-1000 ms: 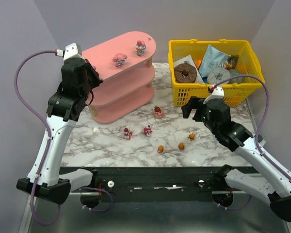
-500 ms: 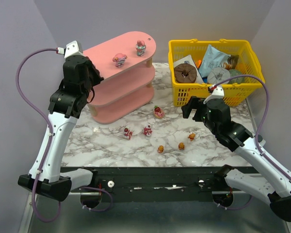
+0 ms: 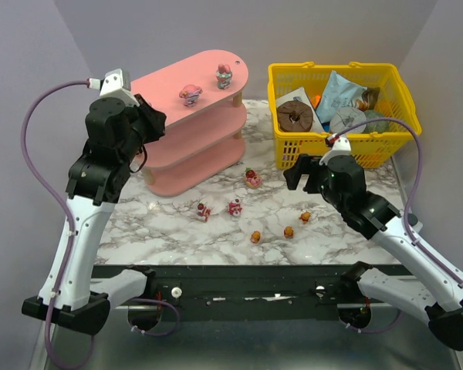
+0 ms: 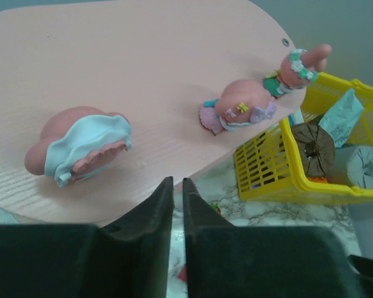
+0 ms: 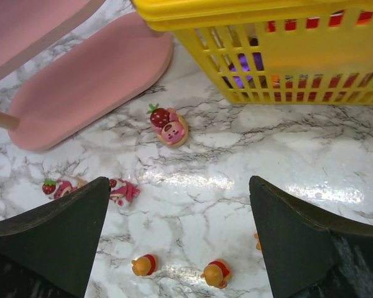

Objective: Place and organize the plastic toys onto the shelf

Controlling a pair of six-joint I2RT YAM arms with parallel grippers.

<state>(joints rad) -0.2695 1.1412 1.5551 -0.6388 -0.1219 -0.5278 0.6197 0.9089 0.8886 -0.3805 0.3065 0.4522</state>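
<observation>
The pink shelf (image 3: pixel 193 123) stands at the back left. Its top board (image 4: pixel 143 81) carries three plastic toys in the left wrist view: a pink and pale-blue one (image 4: pixel 81 146), a pink one (image 4: pixel 239 112) and a far one (image 4: pixel 301 65). My left gripper (image 4: pixel 177 183) is just starting to open and empty at the board's near edge (image 3: pixel 156 122). Several toys lie on the marble: pink and red ones (image 3: pixel 252 179) (image 3: pixel 235 207) (image 3: pixel 204 210), orange ones (image 3: pixel 256 237) (image 3: pixel 288 231) (image 3: pixel 305 216). My right gripper (image 5: pixel 177 181) hangs open above them, empty (image 3: pixel 299 171).
A yellow mesh basket (image 3: pixel 405 96) stands at the back right with packets and a brown ring (image 3: pixel 295 116); its wall (image 5: pixel 286 68) is close ahead of the right gripper. The shelf's lowest board (image 5: pixel 87 87) reaches toward the strawberry toy (image 5: pixel 168 127).
The left arm has shifted and turned slightly at the shelf, gripper starting to open. The right gripper has edged a little to the left. No toy has moved.
</observation>
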